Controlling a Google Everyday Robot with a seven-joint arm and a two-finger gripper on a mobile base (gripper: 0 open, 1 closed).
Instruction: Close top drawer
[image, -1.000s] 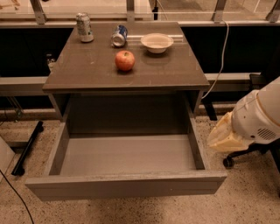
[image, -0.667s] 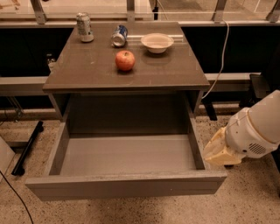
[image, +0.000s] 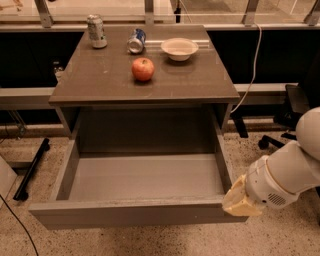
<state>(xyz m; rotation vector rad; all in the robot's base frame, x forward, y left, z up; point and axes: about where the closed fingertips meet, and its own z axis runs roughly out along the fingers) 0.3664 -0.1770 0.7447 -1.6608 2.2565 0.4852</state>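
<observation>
Low on the right, at the end of the white arm: claw (image: 241, 201), hard up against the right end of the front panel of the top drawer (image: 130, 214), seemingly touching it. Spread or pressed together: the latter. Set at that corner, most likely, to lean on the panel and drive it back under the worktop (image: 100, 82). Not a grasp, by the look of it, since a flat front offers nothing to pinch. Off-centre, though, so some risk of skewing the slide rather than running it in straight.

One drawer in sight, pulled out full length toward the camera, grey floor and walls showing, nothing closed as yet.

Above, left standing because of no concern to the push: one red apple (image: 143, 69) near the middle, one pale bowl (image: 179, 48) at the back, two cans, namely one upright can (image: 96, 31) back left and one tipped can (image: 136, 40) beside the bowl
</observation>
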